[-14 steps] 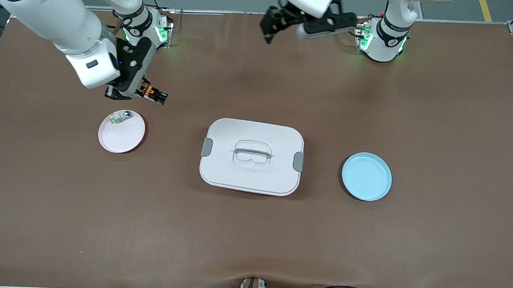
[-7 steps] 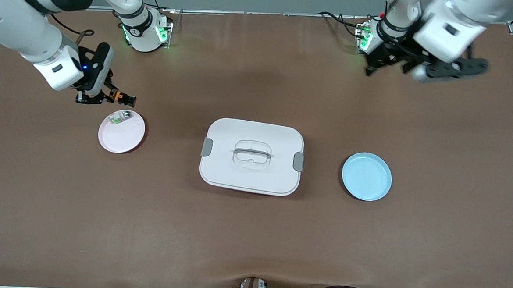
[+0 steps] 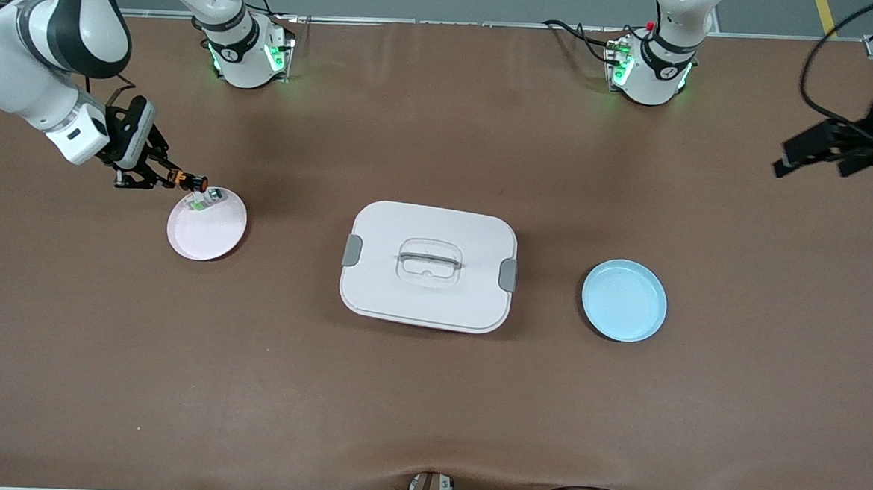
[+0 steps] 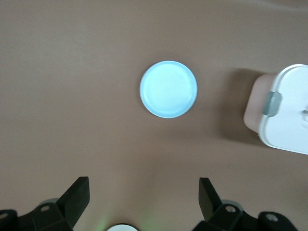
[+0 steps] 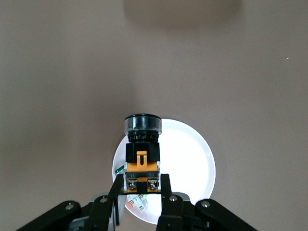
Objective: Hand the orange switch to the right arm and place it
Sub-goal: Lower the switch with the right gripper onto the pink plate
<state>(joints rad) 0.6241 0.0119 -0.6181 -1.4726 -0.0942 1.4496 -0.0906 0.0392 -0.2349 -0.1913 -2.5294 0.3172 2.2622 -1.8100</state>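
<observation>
Left gripper (image 4: 144,192) is seen up in the air over bare brown table (image 4: 72,72), fingers (image 4: 77,195) spread wide, nothing held between them. A light blue plate (image 4: 168,89) is seen on the table, well apart from a white lidded container (image 4: 284,110) with a grey latch (image 4: 273,104).

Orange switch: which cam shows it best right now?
Right wrist view. The orange switch fills the middle of the frame, clamped in the right gripper over the pink plate, its black cap and orange body clear. The front view shows it only as a speck at the plate's rim. The left wrist view does not show it.
</observation>
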